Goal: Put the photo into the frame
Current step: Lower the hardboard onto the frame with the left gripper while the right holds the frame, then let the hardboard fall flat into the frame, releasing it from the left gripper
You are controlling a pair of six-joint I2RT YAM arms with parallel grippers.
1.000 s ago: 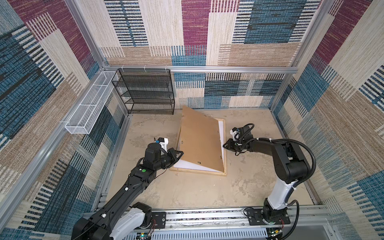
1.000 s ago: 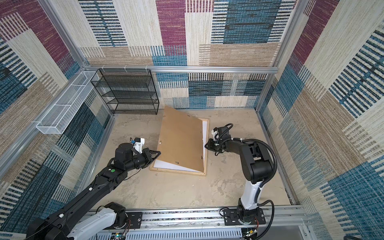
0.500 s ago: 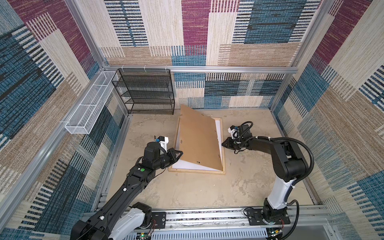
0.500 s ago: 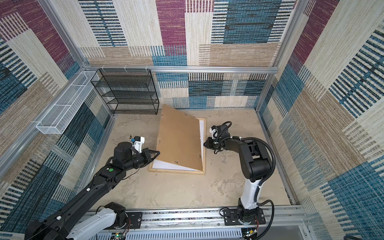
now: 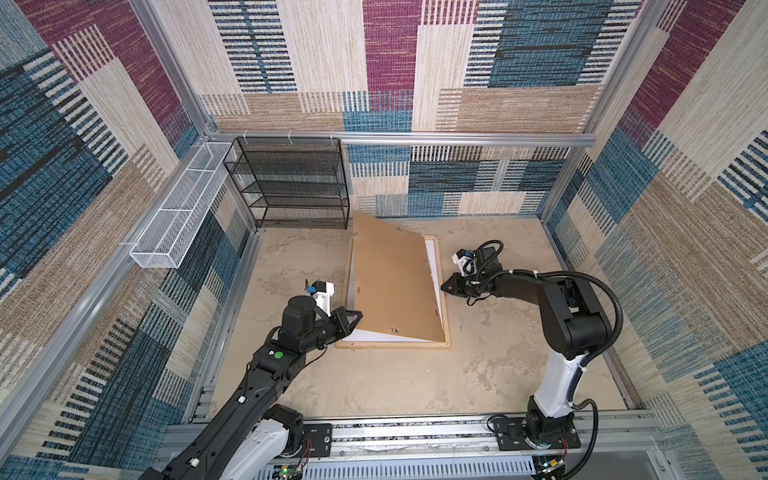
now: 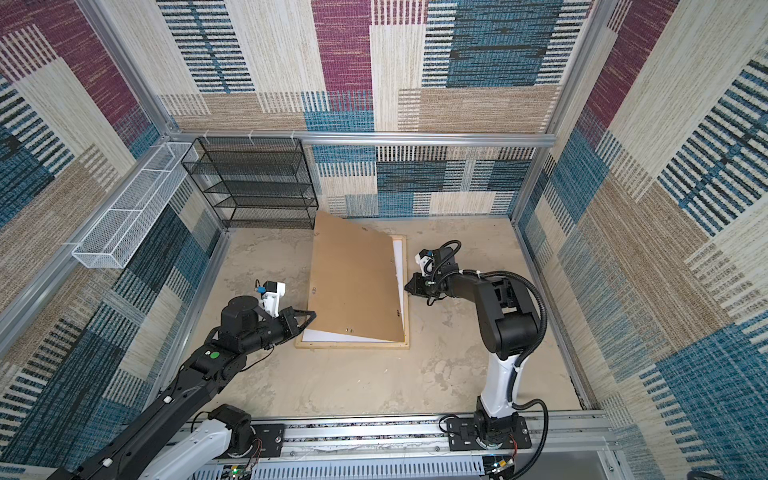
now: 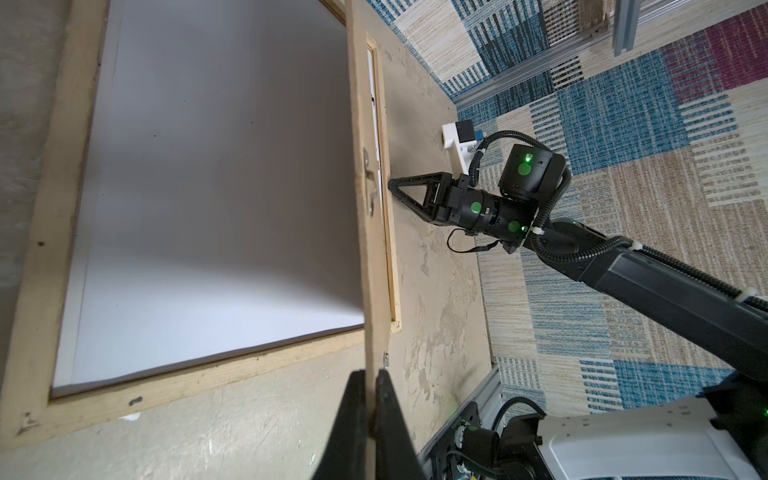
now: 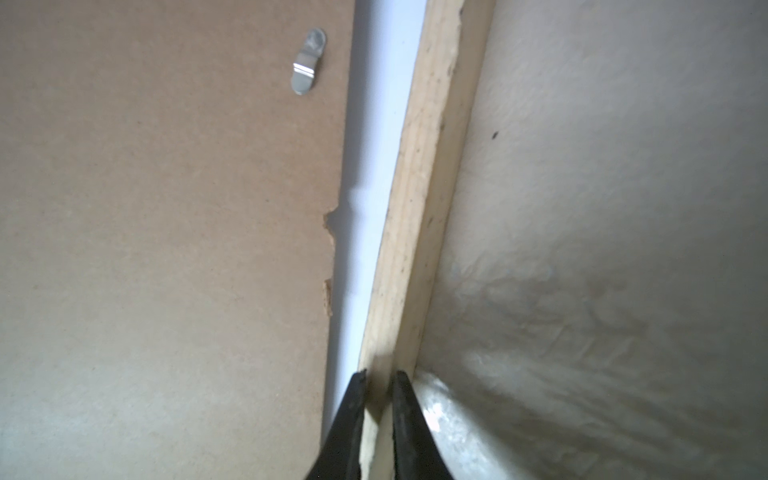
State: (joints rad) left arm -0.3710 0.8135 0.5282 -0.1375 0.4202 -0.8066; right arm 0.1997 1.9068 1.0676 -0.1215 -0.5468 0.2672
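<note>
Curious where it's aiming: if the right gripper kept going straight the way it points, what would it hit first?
The frame: its side rail sits between the tips of the right gripper. Beyond, probably the white sheet under the tilted brown board.

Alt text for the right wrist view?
The right gripper pinches the frame by its pale wood rail, close up. On one side, a strip of white sheet, then the brown board with a metal clip; on the other, the table.

We identify a pale rectangular wooden frame (image 5: pixel 392 345), matt and rough-grained; inside it, a smooth white sheet (image 7: pixel 208 187); over it, a matt brown fibreboard panel (image 5: pixel 395 282) bearing a shiny metal clip (image 8: pixel 308 62).
</note>
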